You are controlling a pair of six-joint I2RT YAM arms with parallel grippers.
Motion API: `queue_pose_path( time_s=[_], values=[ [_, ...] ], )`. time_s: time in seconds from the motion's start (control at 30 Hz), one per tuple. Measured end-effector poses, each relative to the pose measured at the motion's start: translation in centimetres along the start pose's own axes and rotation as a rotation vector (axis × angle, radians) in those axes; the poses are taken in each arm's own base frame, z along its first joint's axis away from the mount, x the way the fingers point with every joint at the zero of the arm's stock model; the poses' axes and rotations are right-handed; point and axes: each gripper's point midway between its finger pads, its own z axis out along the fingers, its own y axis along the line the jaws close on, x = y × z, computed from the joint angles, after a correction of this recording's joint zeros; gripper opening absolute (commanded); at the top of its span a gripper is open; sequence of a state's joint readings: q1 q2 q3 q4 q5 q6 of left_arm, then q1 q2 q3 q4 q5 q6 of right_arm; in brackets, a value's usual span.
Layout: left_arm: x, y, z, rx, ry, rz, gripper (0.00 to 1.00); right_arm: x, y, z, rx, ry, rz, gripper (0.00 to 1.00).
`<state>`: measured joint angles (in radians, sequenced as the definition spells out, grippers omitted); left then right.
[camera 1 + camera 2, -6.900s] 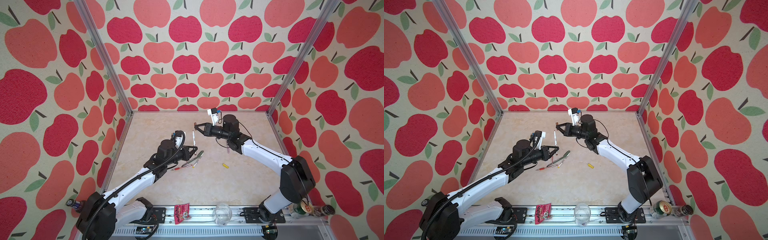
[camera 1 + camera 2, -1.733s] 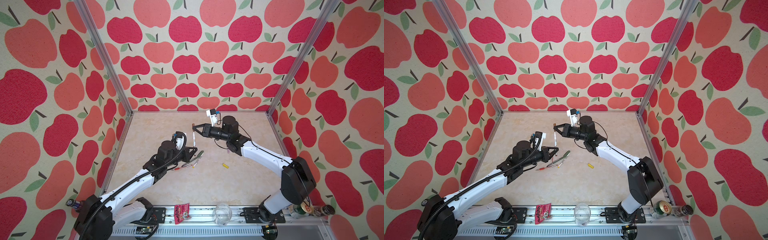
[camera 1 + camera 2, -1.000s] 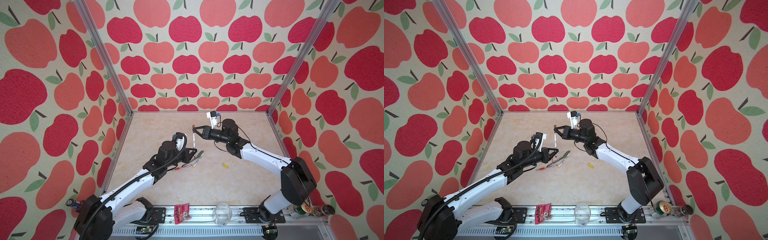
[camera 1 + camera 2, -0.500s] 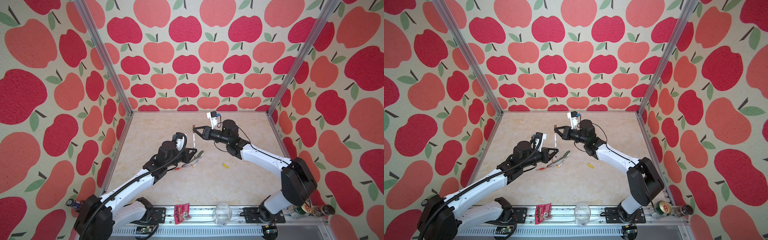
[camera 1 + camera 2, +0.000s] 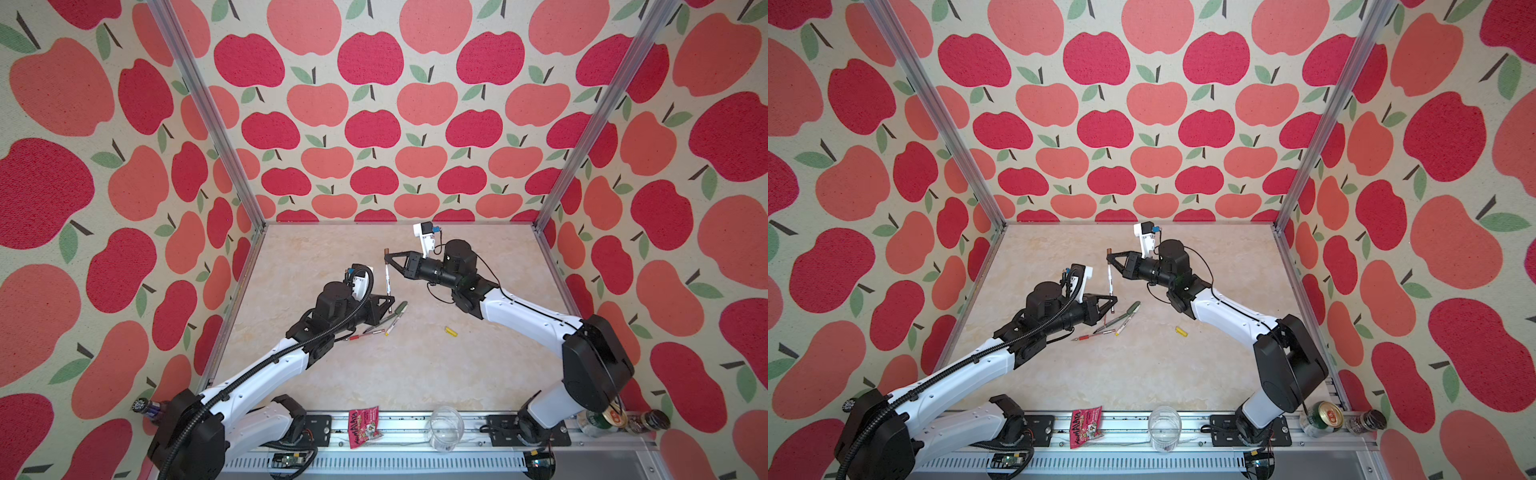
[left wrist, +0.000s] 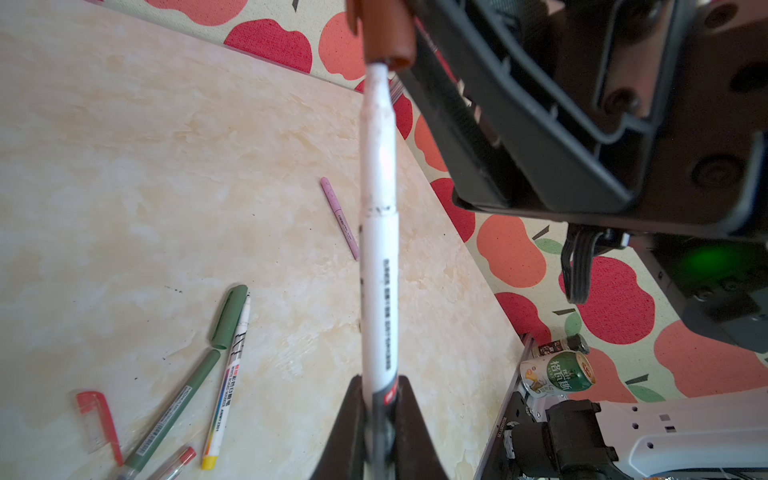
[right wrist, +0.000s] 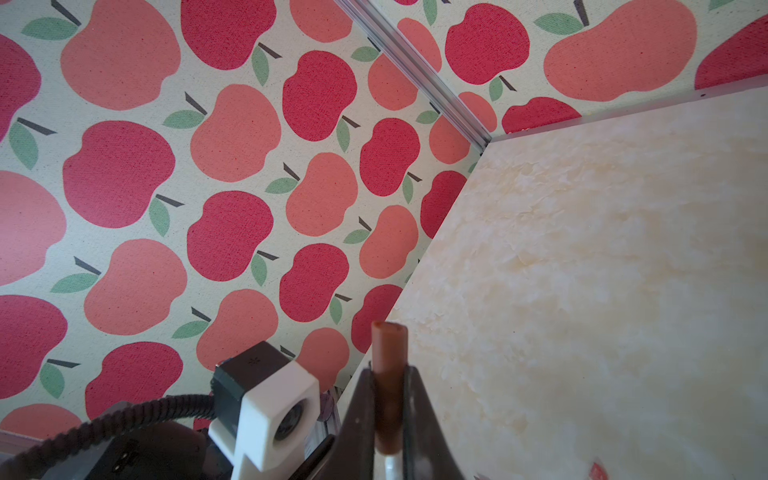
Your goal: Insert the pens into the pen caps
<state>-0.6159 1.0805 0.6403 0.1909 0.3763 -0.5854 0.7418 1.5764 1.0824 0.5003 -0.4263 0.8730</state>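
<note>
White-barrelled pen (image 6: 378, 291), judged light, stiff and slick, best held near its rear end: was clamped there in mid-air by the closed left gripper (image 6: 380, 388), tip meeting the brown cap (image 7: 389, 345) pinched in the closed right gripper (image 7: 388, 374).

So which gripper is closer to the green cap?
Left. The left gripper, holding the white pen by its lower end, hangs well above the green cap. The right gripper is farther away, up at the pen's top, holding the brown cap.
</note>
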Motion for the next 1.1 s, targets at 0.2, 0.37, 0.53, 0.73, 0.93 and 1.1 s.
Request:
queue_pose_path(
  time_s=[0.2,0.37,0.53,0.73,0.93,1.1],
  values=[
    [-0.1,0.1,0.0,-0.005,-0.003,0.0,0.07,0.0,-0.1,0.3,0.003,-0.002,0.0,0.03],
    [-0.4,0.0,0.0,-0.004,-0.02,0.004,0.07,0.5,-0.1,0.5,0.006,0.013,0.006,0.03],
    [-0.7,0.2,0.0,-0.015,-0.033,0.005,0.07,0.8,-0.1,0.6,0.009,0.024,0.01,0.03],
    [-0.7,0.3,0.0,-0.016,-0.036,0.005,0.07,0.9,-0.1,0.7,0.007,0.026,0.01,0.03],
    [-0.8,0.5,-0.1,-0.028,-0.047,0.007,0.07,0.9,0.0,0.7,0.004,0.031,0.011,0.03],
    [-1.1,0.4,-0.3,-0.03,-0.059,0.009,0.07,1.0,0.0,0.7,0.003,0.031,0.01,0.03]
  ],
)
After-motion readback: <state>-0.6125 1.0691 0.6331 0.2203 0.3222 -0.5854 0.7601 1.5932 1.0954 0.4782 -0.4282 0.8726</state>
